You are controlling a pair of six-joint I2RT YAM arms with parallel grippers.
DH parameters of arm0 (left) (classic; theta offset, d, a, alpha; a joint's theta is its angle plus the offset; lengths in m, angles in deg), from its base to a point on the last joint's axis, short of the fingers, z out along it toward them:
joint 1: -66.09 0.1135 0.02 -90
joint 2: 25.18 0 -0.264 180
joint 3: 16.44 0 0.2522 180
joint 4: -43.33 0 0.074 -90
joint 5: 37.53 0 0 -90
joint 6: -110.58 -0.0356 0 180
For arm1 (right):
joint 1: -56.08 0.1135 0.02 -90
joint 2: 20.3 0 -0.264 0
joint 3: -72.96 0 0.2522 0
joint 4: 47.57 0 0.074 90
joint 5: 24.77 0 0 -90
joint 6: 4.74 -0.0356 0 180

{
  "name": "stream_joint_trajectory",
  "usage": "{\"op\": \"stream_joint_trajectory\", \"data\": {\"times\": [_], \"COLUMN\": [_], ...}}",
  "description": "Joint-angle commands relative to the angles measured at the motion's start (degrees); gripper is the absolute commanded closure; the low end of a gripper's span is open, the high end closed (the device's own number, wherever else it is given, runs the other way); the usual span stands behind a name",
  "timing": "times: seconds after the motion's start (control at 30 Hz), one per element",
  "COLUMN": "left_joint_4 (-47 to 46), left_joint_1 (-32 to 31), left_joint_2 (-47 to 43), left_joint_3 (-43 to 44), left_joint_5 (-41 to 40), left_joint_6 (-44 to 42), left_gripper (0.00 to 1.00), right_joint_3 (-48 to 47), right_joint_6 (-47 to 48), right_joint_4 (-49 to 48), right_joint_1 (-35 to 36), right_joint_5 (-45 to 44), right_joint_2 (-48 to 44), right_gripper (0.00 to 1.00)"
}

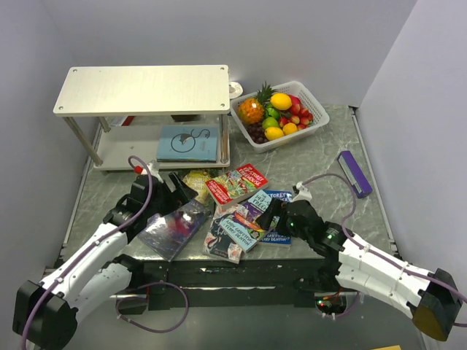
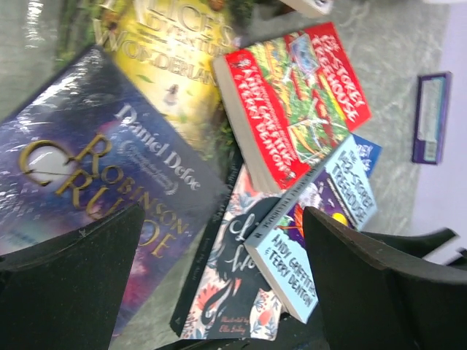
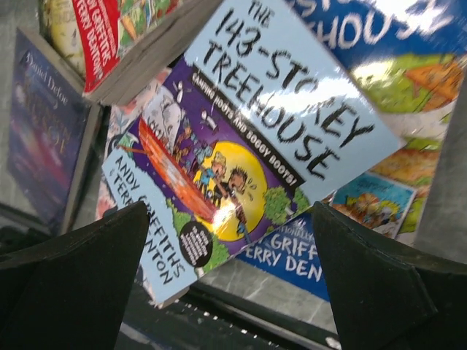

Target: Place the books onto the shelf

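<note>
Books found fanned in a loose, overlapping heap on the table, just in front of the shelf; none pinched. Noted one pale blue book lying flat on the shelf's lower board.

Found the left gripper in front of the shelf's right half, jaws spread wide with nothing between them. Hung over the purple Robinson Crusoe, the leftmost of the heap. Saw the green-gold Alice book next, nearer the shelf and partly under the red Treehouse book. Noted the floral Little Women farther from the shelf, tucked beneath the pale blue 143-Storey Treehouse.

Found the right gripper in front of and beyond the shelf's right end, likewise spread wide and empty. Hovered over that pale blue cover, with a dark blue Treehouse book lying underneath to the right.

Spotted a fruit basket just right of the shelf. Spotted a small purple box well right of the shelf, apart from the heap.
</note>
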Motion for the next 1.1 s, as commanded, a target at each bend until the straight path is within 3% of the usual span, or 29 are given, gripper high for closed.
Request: {"op": "stream_joint_trajectory", "data": {"times": [0.0,0.13,0.37,0.47,0.77,0.97,1.07], "left_joint_4": [-6.02,-7.87,-6.82,-7.17,-9.19,-12.00,-13.76], "left_joint_1": [-1.76,-5.45,-20.28,-25.04,-28.22,-28.57,-29.19], "left_joint_2": [1.10,3.99,10.59,12.87,20.43,26.67,29.05], "left_joint_3": [-1.36,-0.76,3.99,4.35,3.73,4.52,5.13], "left_joint_5": [3.15,1.84,-6.68,-9.41,-12.84,-11.35,-11.00], "left_joint_6": [-0.59,-1.20,-2.53,-1.74,1.69,2.40,2.92], "left_gripper": [0.04,0.04,0.00,0.06,0.13,0.27,0.26], "right_joint_3": [3.62,7.22,11.36,11.80,16.63,16.02,15.94], "right_joint_6": [-7.28,-11.93,-15.37,-16.43,-20.65,-20.30,-19.86], "right_joint_4": [-2.33,-3.21,-10.06,-13.32,-24.04,-23.62,-20.11], "right_joint_1": [-0.51,0.01,1.51,1.60,1.78,2.04,2.21], "right_joint_5": [9.92,13.70,16.69,18.19,19.86,20.65,20.83], "right_joint_2": [-2.37,-4.22,-3.70,-1.24,4.56,6.76,4.83], "right_gripper": [0.00,0.00,0.00,0.01,0.03,0.03,0.03]}}
